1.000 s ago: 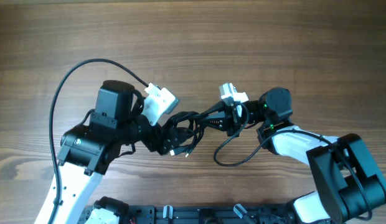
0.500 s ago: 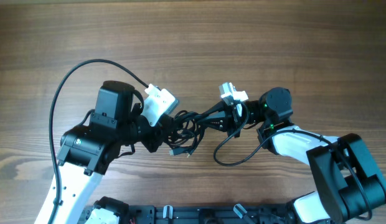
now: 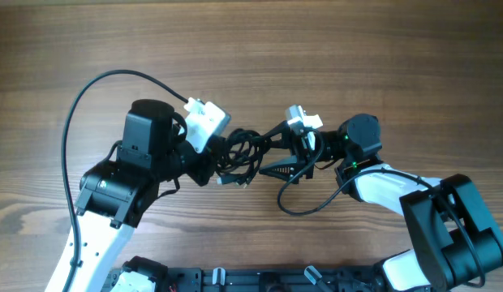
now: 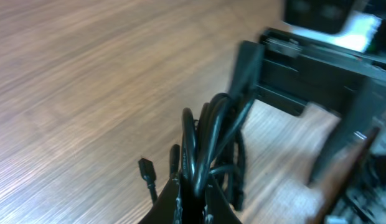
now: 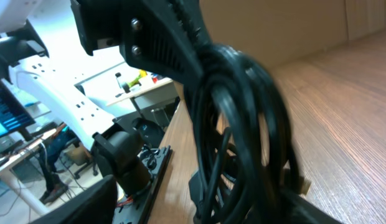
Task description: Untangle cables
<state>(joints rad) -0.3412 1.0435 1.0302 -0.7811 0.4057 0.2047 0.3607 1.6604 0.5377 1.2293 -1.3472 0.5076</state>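
The cables [image 3: 242, 152] form a tangled black bundle between my two grippers at mid-table. My left gripper [image 3: 212, 167] is shut on the bundle's left side. In the left wrist view its fingertips pinch several strands of the cables [image 4: 211, 134] at the bottom edge, and a plug end [image 4: 146, 171] hangs free on the left. My right gripper [image 3: 274, 152] stands open, with one finger on either side of the bundle's right end. From the right wrist the cables [image 5: 243, 124] loop up close between the spread fingers [image 5: 75, 202], and the left gripper [image 5: 149, 34] holds them from above.
A thick black wire [image 3: 73, 138] arcs from the left wrist camera out to the left. Another black loop [image 3: 304, 207] hangs in the air by the right wrist. The arm bases and a black rail [image 3: 260, 280] line the front edge.
My right gripper has opened and let go of the cables. My left gripper has shut on the bundle and drawn it slightly away.
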